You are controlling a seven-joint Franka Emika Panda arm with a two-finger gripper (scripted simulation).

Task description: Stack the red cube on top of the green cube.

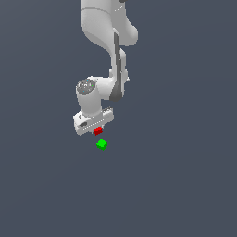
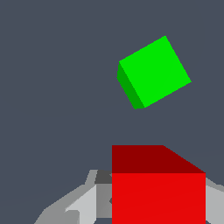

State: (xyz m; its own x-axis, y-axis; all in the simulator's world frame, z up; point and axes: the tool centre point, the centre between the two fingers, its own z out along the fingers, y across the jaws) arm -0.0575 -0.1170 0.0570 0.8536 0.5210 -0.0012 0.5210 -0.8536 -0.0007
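Observation:
The red cube [image 1: 97,131] sits right under the white gripper [image 1: 96,131], between its fingers, which are shut on it. In the wrist view the red cube [image 2: 158,188] fills the near part of the picture, with a grey finger [image 2: 81,203] against one side of it. The green cube [image 1: 102,145] lies on the dark floor a short way below the red cube in the exterior view and slightly toward that view's right. The two cubes are apart. In the wrist view the green cube [image 2: 154,72] lies beyond the red one, turned at an angle.
The white arm [image 1: 109,46] reaches down from the top of the exterior view. The dark grey floor [image 1: 176,176] spreads all around the cubes. No other object shows.

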